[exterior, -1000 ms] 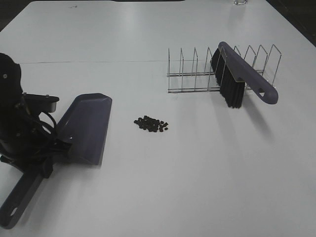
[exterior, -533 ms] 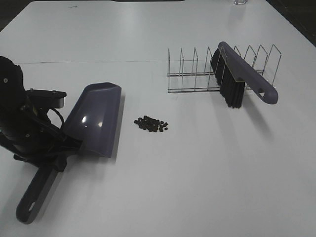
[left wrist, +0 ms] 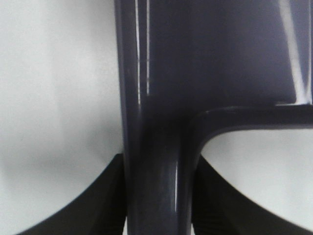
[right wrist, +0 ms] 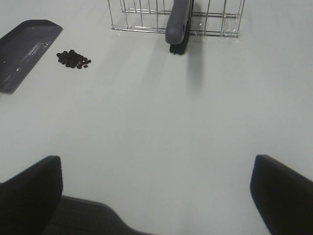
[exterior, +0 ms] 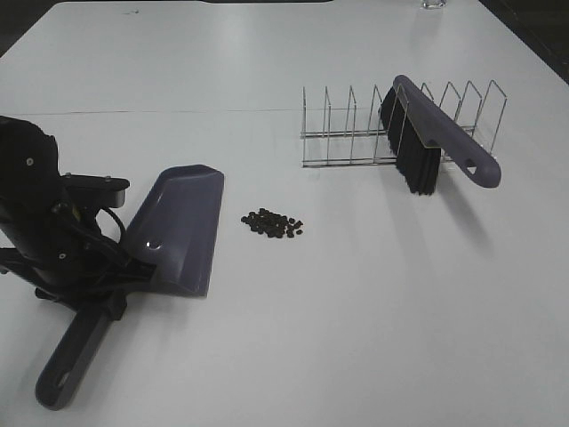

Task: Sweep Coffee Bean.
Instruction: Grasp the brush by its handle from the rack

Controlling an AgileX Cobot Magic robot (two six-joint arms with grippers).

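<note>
The coffee beans (exterior: 273, 223) lie in a small dark cluster on the white table, also in the right wrist view (right wrist: 73, 58). My left gripper (exterior: 98, 286) is shut on the handle of a purple-grey dustpan (exterior: 182, 227), whose front edge stands a little left of the beans. The left wrist view shows the handle (left wrist: 156, 161) clamped between my fingers (left wrist: 105, 200). The purple-grey brush (exterior: 436, 133) with black bristles leans in the wire rack (exterior: 347, 133). My right gripper (right wrist: 156, 196) is open and empty, well short of the beans and brush (right wrist: 178, 22).
The wire rack (right wrist: 146, 17) stands at the back right of the table. The dustpan (right wrist: 24, 49) shows at the far left of the right wrist view. A faint seam line (exterior: 178, 111) crosses the table behind the dustpan.
My left arm has carried the dustpan to the right, closer to the beans. The beans, brush and rack have not moved.
</note>
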